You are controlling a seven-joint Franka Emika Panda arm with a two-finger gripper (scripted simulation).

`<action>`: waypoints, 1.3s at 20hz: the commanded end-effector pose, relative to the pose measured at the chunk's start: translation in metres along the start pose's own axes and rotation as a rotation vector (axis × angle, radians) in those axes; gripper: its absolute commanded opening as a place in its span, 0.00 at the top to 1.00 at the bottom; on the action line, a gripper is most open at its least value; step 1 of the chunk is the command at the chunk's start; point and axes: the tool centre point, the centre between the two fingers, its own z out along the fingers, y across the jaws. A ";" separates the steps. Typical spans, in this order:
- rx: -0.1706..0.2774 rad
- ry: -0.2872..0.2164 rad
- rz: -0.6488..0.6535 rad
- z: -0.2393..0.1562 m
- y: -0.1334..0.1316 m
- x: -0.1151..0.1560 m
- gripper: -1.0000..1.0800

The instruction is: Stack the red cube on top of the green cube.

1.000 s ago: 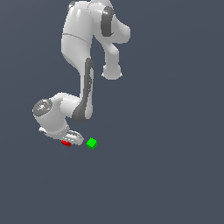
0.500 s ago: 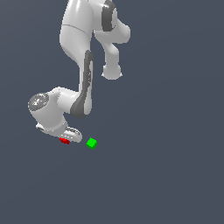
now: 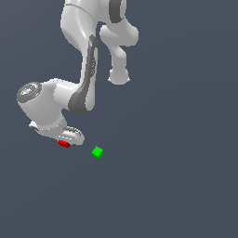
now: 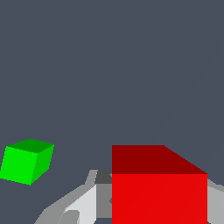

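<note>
Red cube [image 3: 64, 144] sits low at the tip of the white Panda arm [image 3: 81, 56], tucked right under the gripper [image 3: 68, 139], which is folded down close over it. From the wrist view the red cube [image 4: 159, 188] fills the space between the pale fingers [image 4: 83, 203], which stand on either side of it, but whether they are actually pressing on its faces I cannot tell. Just off to the exterior view's right, apart from it, the green cube [image 3: 97, 152] rests alone on the grey floor [image 3: 176, 186].
</note>
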 end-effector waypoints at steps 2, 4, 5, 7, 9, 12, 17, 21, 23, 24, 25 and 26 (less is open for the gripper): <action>0.000 -0.001 0.000 -0.009 0.000 0.000 1.00; 0.000 -0.001 0.000 -0.009 0.000 0.001 1.00; 0.000 0.000 0.000 -0.008 0.000 0.001 1.00; 0.000 0.000 0.000 -0.007 -0.002 0.001 1.00; 0.000 0.000 0.000 -0.005 -0.008 -0.001 1.00; 0.000 0.000 0.000 0.002 -0.023 -0.004 1.00; 0.000 0.000 0.000 0.020 -0.066 -0.012 1.00; 0.000 0.000 0.000 0.036 -0.104 -0.017 1.00; 0.000 0.000 0.000 0.042 -0.118 -0.020 1.00; 0.000 0.000 0.000 0.045 -0.123 -0.020 1.00; 0.000 0.000 0.000 0.047 -0.128 -0.021 1.00; 0.000 0.000 0.000 0.048 -0.132 -0.021 1.00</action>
